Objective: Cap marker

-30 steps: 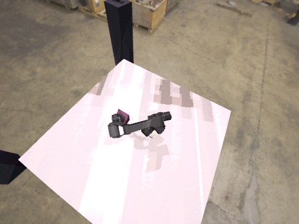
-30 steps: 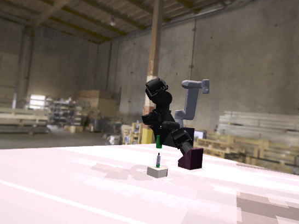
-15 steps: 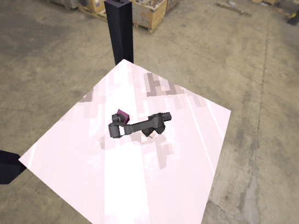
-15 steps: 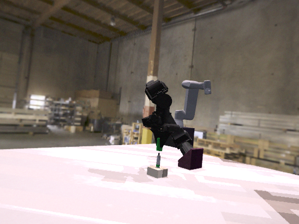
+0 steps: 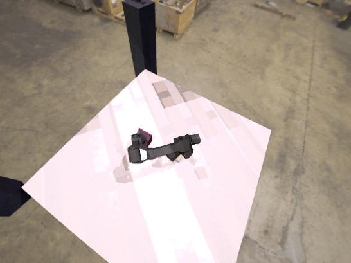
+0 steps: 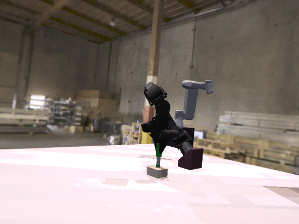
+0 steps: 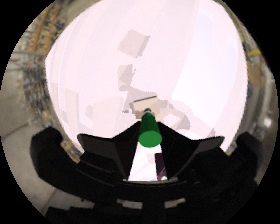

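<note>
The holder block (image 5: 179, 158) (image 6: 156, 172) (image 7: 143, 106) stands on the table. The marker (image 6: 158, 162) stands upright in it, its grey body showing between the cap and a green part low at the block. My gripper (image 6: 158, 149) (image 7: 148, 123) is shut on the green cap (image 6: 157, 150) (image 7: 150, 137) and points down over the block. The cap is upright, in line with the marker, and its lower end meets the top of the visible grey body in the exterior view. The marker's tip is hidden, and how far it is inside the cap cannot be told.
The arm's dark purple base (image 5: 147, 137) (image 6: 195, 159) stands on the table behind the block. A grey arm (image 6: 190, 102) on a dark pedestal (image 5: 141, 36) stands beyond the table corner. Another dark pedestal (image 5: 9, 197) is at the left corner.
</note>
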`<state>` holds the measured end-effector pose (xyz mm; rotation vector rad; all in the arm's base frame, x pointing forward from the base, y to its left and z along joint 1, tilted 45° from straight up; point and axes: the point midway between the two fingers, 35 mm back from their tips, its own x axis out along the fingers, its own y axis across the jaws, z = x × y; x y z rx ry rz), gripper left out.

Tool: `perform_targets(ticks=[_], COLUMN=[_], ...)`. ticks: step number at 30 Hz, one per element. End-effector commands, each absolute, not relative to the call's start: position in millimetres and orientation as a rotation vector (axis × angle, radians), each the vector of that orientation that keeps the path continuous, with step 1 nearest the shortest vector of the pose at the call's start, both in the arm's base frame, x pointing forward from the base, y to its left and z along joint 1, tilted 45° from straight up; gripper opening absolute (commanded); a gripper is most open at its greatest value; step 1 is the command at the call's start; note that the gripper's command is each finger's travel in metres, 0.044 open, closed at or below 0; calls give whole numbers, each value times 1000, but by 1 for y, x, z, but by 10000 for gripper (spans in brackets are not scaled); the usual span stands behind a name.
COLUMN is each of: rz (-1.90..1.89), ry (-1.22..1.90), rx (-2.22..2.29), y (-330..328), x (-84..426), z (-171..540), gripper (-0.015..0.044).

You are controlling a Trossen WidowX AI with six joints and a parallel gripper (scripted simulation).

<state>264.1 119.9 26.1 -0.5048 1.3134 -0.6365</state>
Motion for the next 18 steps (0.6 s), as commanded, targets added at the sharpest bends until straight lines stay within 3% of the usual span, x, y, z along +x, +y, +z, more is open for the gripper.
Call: perform_targets(ticks=[1, 18], rz=[-637, -639], ry=[1312, 1311], rx=[-510, -510], y=[114, 101], x=[265, 267], z=[20, 7], gripper=[0, 0])
